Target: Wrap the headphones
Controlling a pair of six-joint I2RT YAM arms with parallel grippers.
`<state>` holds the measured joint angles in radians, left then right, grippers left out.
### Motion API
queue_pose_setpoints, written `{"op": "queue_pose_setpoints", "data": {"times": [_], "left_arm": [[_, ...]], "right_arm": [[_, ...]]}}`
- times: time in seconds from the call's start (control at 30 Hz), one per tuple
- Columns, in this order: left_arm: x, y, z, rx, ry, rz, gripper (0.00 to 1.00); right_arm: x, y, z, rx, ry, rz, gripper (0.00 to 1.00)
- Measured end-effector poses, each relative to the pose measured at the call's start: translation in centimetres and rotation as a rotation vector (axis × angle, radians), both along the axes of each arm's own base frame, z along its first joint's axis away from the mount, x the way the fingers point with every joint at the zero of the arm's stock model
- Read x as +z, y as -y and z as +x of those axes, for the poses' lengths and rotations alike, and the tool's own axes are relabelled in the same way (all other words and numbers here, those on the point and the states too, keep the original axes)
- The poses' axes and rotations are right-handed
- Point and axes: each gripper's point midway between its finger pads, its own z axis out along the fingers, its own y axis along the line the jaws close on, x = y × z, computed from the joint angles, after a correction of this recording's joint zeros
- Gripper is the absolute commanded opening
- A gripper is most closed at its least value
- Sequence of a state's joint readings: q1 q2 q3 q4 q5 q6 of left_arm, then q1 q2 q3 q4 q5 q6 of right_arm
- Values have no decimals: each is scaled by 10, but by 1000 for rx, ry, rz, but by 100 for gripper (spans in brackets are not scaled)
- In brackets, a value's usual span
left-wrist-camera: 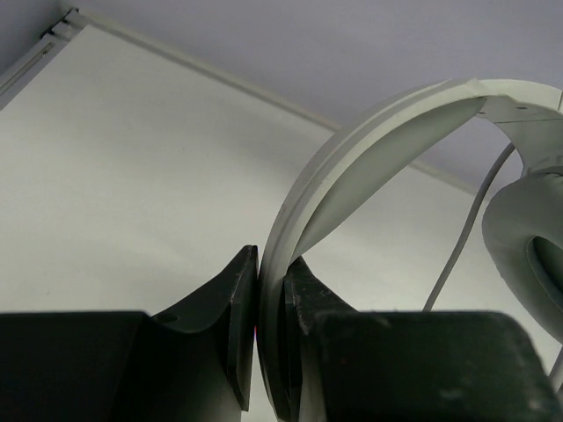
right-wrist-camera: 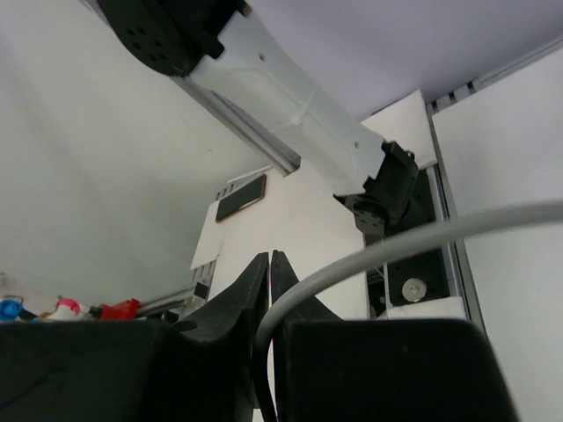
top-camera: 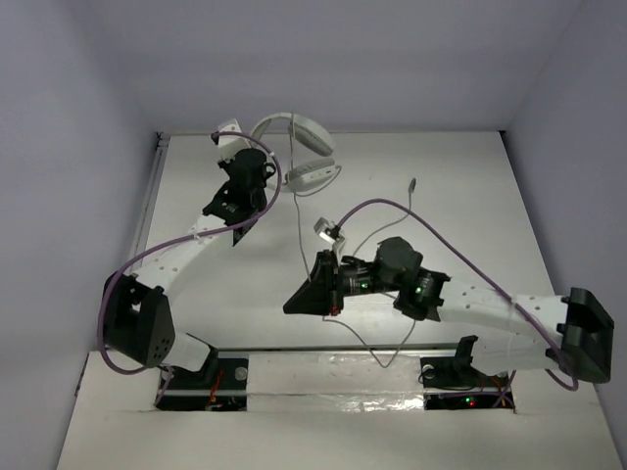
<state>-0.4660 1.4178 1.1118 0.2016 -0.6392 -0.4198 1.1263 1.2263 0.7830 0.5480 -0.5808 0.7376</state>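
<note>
Left tool (left-wrist-camera: 268, 264) clamps headphones (top-camera: 312, 134) by headband (left-wrist-camera: 369, 132); right tool (right-wrist-camera: 268, 264), pointing left, pinches cable (right-wrist-camera: 396, 246).

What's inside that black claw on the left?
The white band of the headphones, pinched in the left gripper. Its lower part is hidden behind the fingers.

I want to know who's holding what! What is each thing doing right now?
White over-ear headphones: held up by the headband, being wrapped.
Thin whitish cable: being wound around the headphones.
Small plug: plugged into nothing.
Left black gripper: shut on the headband.
Right black gripper: shut on the cable.
</note>
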Motion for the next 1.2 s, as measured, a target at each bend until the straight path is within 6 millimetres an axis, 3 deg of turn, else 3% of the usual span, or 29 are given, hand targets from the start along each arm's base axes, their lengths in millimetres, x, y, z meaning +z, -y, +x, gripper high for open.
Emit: {"op": "queue_pose_setpoints", "data": {"times": [0.23,0.4,0.47,0.6,0.77,0.93,1.2], "left_arm": [[-38,14,-28,-55,-82,77,0],[-43,43,-53,-182,-89,102,0],[-47,53,-62,-237,-101,117,0],[-56,57,-78,-320,-154,156,0],[-62,51,-98,-381,-228,199,0],[-68,54,-118,-473,-318,261,0],[-68,61,-134,-600,-367,332,0]], "right_arm": [[84,9,25,-154,119,8,9],[108,12,75,-283,203,-61,9],[102,15,104,-335,218,-108,7],[65,28,155,-426,205,-254,0],[29,49,188,-515,189,-401,0],[20,72,212,-653,219,-479,0],[19,124,268,-981,277,-597,0]]}}
